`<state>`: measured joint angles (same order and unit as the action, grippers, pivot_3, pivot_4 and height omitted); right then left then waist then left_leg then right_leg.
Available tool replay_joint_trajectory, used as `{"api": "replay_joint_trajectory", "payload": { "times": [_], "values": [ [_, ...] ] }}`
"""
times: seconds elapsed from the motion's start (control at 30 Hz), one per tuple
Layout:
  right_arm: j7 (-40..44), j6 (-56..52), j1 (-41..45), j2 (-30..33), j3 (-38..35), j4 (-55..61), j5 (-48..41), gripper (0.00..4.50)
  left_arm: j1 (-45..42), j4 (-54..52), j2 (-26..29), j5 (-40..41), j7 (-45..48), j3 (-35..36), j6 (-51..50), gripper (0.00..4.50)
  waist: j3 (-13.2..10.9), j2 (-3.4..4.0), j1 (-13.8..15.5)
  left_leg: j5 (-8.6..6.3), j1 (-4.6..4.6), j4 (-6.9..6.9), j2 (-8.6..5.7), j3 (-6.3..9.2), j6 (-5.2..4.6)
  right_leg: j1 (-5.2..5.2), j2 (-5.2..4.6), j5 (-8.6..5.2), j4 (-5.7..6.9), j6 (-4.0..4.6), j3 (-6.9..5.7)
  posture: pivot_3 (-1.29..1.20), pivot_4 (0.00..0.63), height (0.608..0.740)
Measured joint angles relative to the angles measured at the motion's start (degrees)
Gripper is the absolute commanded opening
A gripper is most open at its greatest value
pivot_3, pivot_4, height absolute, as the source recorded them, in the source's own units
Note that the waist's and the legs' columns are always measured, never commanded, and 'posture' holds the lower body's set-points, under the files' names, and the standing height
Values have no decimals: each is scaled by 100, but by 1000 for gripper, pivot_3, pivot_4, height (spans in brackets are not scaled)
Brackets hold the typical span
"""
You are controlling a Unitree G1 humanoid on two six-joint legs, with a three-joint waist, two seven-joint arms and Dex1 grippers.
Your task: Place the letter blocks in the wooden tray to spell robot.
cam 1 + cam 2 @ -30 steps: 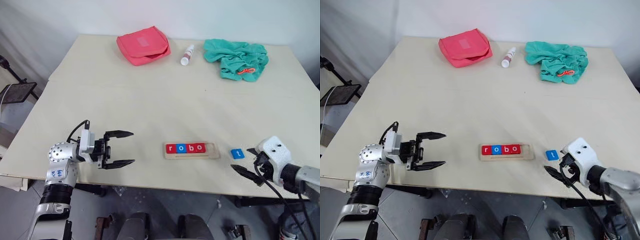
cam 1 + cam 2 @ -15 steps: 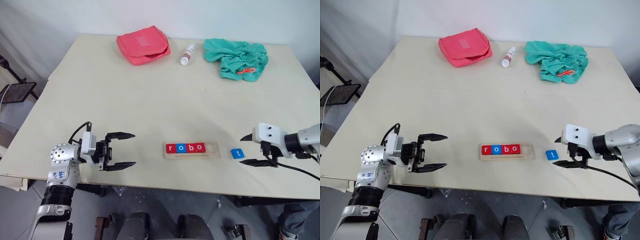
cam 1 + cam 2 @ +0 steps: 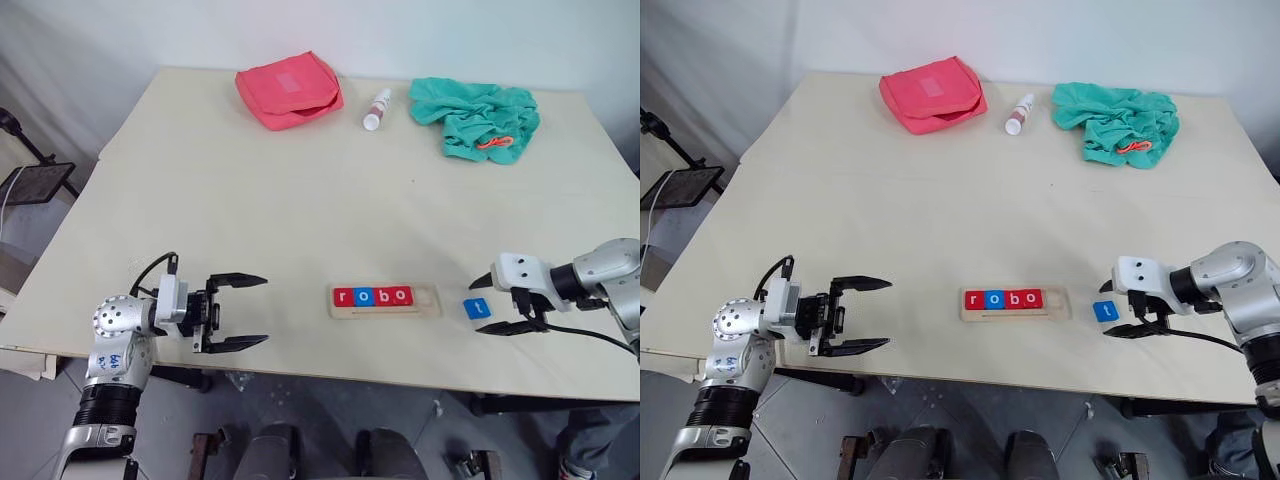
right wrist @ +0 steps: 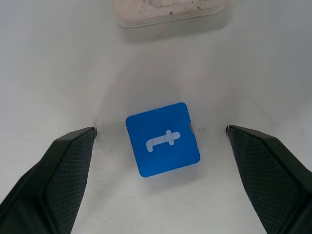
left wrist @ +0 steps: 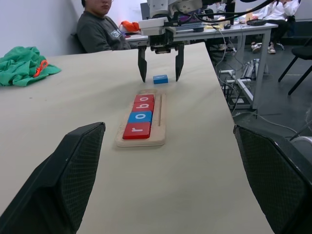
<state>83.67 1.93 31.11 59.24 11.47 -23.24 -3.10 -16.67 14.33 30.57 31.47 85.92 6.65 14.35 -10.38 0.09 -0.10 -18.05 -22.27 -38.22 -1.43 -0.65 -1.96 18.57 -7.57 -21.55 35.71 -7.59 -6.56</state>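
As the right gripper [image 3: 499, 301] stands wide open and empty, the t block [image 4: 163, 139] lies between its fingers: light, rigid, thin; best pinched across opposite edges.

- The wooden tray [image 3: 384, 302]: long, narrow, pale wood, lying flat near the front edge of the surface [image 3: 300, 200]
- Four letter blocks [image 3: 371, 296] sit in its groove touching in a row, red r, blue o, red b, red o; the right end slot is bare
- The blue t block [image 3: 476, 308] lies flat on the surface just right of the tray
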Motion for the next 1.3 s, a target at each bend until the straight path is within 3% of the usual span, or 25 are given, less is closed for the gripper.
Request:
{"api": "replay_joint_trajectory", "payload": {
  "times": [0.3, 0.43, 0.63, 0.67, 0.83, 1.1, 1.3],
  "values": [
    [47, 427, 43, -9, -4, -228, 91, 4456, -1, -1, -1, 0, 0, 5, -10, 4500, 0, 0, 0, 0, 1, -2, 0, 0, 0, -3, 0, 0, 0, 0, -1, 0, 150, 740],
    [63, 295, 157, -33, 70, -221, 208, 3576, -39, 0, -1, -1, 0, 5, -11, 4500, 0, 0, 0, 0, 1, -7, 0, -1, 0, -5, 0, 0, 0, 0, 0, 0, 150, 740],
    [85, 183, 208, -49, 95, -224, 237, 1587, -57, 1, -1, -1, 0, 5, -11, 4500, 0, -1, -6, 0, 3, -8, 1, -2, 0, -6, 0, 0, 1, 0, 0, 0, 150, 740],
    [96, 174, 228, -49, 107, -226, 248, 1449, -58, 2, -1, -2, 0, 5, -11, 4500, 0, -1, -6, 0, 3, -8, 1, -2, 0, -6, 0, 0, 1, 0, 1, 0, 150, 740],
    [114, -26, 280, -62, 125, -179, 264, 1455, -74, 10, -4, -3, 0, 5, -11, 4500, 0, -1, -5, 0, 3, -9, 0, -3, 0, -6, 0, 0, 1, 0, 1, 0, 150, 740],
    [49, -1875, 583, -170, -84, 1128, -311, 1455, -193, 222, -64, -7, 2, -24, 37, 4500, -2, 4, -4, 0, 0, -7, 2, -1, 1, 1, 0, 0, 4, 0, 6, 0, 150, 740],
    [-60, -2439, 650, -392, 25, 1755, -458, 1455, -304, 295, -161, -16, 2, -95, 125, 4500, -2, 3, 19, -1, -7, -6, -5, 14, 2, 1, -5, 0, 4, 0, 23, 0, 150, 740]
  ]
}}
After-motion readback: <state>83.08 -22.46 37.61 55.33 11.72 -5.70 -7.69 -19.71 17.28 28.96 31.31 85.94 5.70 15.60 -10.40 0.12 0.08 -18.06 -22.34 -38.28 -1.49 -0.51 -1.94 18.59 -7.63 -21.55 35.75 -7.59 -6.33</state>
